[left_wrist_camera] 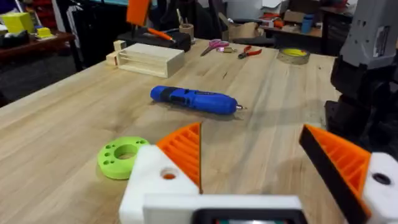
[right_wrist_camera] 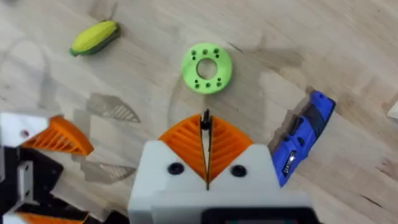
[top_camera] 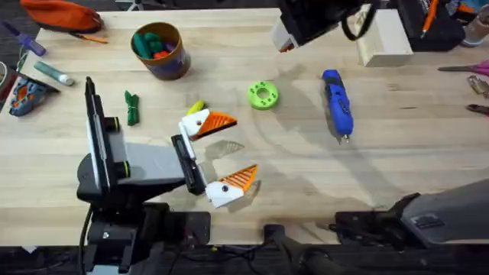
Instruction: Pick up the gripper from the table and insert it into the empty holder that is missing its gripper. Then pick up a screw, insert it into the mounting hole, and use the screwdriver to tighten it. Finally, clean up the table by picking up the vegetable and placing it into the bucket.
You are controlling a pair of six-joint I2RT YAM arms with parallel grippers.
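Right gripper [right_wrist_camera: 206, 127] raised near the camera, pads pressed together, left gripper [top_camera: 218, 153] spread wide above the table, screwdriver [top_camera: 337, 103] at its two o'clock, bucket [top_camera: 160, 51] at eleven o'clock.

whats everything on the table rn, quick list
bucket: 1, tan, far left of the table, toy pieces inside
green vegetable: 1, green, near side of the bucket
corn: 1, yellow, beside the left hand's far finger
disc: 1, bright green, table centre
screwdriver: 1, blue, right of the disc, tip toward the bases
wooden block: 1, pale, far right
pouch: 1, orange, far left corner
left hand: 1, white with orange pads, open, near centre
right hand: 1, same colours, shut, above the disc
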